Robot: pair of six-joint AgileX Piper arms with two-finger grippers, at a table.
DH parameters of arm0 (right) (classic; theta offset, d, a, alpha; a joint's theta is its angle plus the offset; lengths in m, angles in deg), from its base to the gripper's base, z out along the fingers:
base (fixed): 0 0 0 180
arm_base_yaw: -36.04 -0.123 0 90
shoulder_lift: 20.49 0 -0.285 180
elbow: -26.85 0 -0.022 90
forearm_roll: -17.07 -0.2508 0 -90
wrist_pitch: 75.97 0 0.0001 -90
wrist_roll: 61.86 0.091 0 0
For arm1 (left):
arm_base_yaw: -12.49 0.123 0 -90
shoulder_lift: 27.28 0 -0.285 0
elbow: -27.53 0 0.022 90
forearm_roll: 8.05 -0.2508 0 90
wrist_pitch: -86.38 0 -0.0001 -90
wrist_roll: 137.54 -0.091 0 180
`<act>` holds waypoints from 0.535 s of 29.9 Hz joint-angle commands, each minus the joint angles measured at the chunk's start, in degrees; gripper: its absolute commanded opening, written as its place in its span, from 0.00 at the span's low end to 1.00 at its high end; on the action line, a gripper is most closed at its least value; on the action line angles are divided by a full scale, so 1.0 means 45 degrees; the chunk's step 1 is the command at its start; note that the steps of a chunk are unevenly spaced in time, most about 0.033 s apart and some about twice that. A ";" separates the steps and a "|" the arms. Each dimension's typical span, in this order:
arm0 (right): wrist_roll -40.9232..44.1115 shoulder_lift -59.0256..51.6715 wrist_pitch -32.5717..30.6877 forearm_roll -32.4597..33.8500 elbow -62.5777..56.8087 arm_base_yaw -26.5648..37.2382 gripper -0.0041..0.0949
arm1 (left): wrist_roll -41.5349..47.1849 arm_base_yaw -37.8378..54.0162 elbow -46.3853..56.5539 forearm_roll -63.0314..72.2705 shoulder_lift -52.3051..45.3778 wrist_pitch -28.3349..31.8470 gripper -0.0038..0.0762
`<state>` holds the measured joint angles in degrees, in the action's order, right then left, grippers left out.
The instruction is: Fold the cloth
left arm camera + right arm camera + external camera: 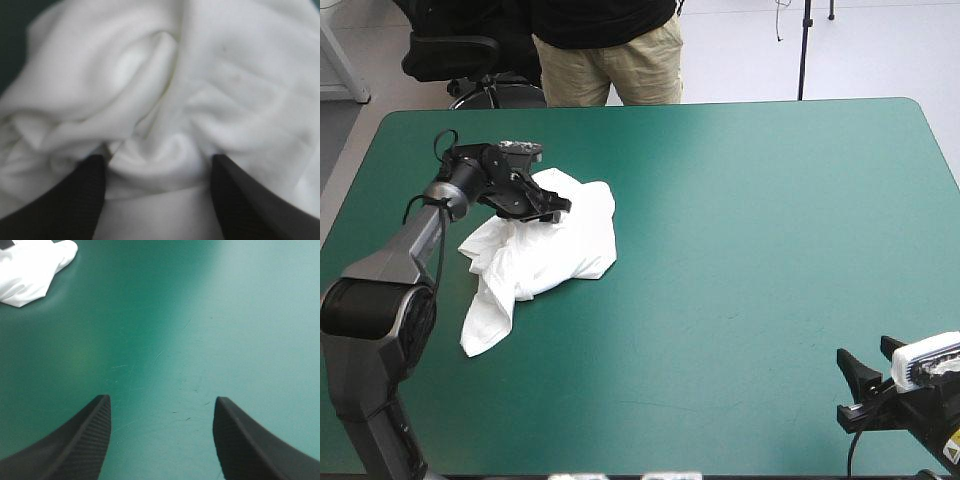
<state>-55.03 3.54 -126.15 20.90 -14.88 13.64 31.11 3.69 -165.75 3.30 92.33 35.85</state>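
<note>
Right jaws sit nearest the camera in the high view, over the near right corner of the tabletop (750,230). They stand part open and hold nothing, with only bare teal-green cover between and ahead of them.

The tabletop fills most of the scene under its teal-green cover, and the right wrist view shows fine scratches in it. On its left half, toward the far edge, lies the T-shirt (565,245), a white crumpled heap well apart from the right jaws. Its main mass is bunched in soft rolls and deep creases. One narrower part trails from the heap toward the near edge and lies flat on the cover. No sleeve or neckline can be told apart.

Left jaws are over the far middle part of the heap, reaching in from the tabletop's left side. They are open as well, with the two tips set apart and held over the cloth. A rounded ridge of white fabric rises in the wide gap between them. White folds fill nearly everything ahead of them, and only a sliver of cover shows at one corner.
</note>
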 commanded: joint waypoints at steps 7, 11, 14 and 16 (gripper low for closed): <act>0.0024 0.0136 0.0980 -0.0031 0.0312 -0.0013 0.61 | -0.0363 -0.1081 -0.0455 0.0534 0.0972 -0.0498 0.50; 0.0043 0.0136 0.0980 -0.0035 0.0312 -0.0013 0.62 | -0.1141 -0.1562 -0.0576 0.0689 0.0972 -0.0386 0.15; 0.0043 0.0136 0.0980 -0.0035 0.0312 -0.0013 0.62 | -0.1558 -0.1999 -0.0758 0.0775 0.0972 -0.0354 0.03; 0.0043 0.0136 0.0980 -0.0035 0.0312 -0.0013 0.61 | -0.1592 -0.2358 -0.0931 0.0837 0.0972 -0.0385 0.03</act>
<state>-54.92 3.54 -125.92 20.46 -14.88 13.64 24.53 -3.33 -169.01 -0.12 97.22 36.09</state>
